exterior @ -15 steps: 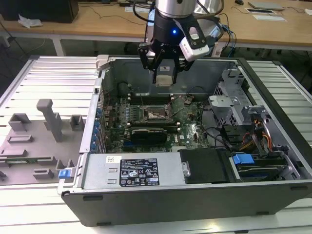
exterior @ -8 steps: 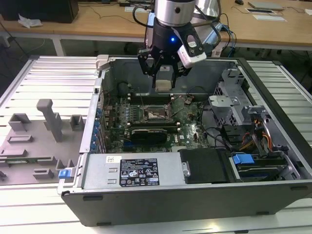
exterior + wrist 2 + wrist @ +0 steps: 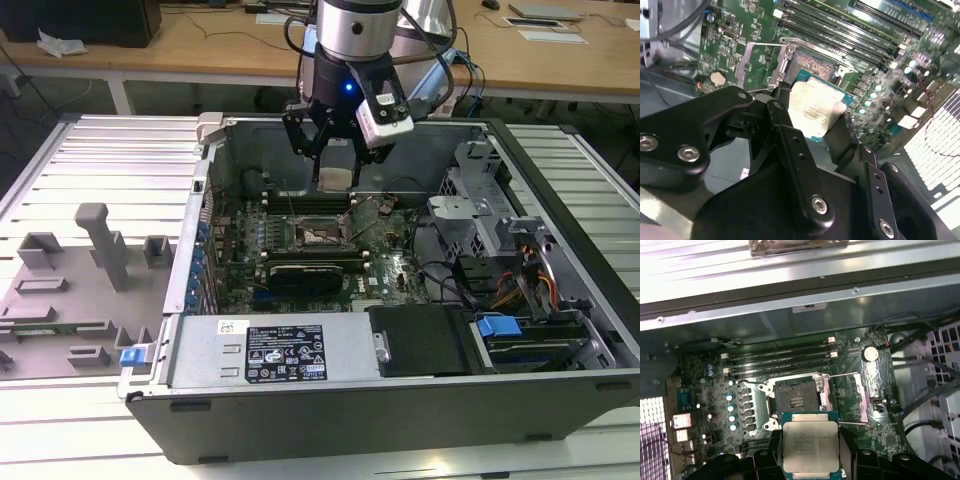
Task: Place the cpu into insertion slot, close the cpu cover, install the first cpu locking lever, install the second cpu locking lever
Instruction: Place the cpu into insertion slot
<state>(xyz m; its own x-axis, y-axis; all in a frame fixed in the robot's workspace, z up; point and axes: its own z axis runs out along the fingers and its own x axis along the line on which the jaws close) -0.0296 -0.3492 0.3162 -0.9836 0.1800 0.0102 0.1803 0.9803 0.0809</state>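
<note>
My end effector (image 3: 810, 454) is clenched on the cpu (image 3: 810, 440), gripping two opposite edges; I see it hanging above the open insertion slot (image 3: 797, 400), not touching.

The cpu (image 3: 810, 445) – a small flat square with a pale silver top on a green-edged base – is gripped by its edges, level, above the board and clear of the insertion slot (image 3: 797, 399). The slot lies bare, contacts showing inside a dark rim. The cpu cover (image 3: 850, 397), a thin silver frame, is swung open on the exterior view's right of it.
</note>
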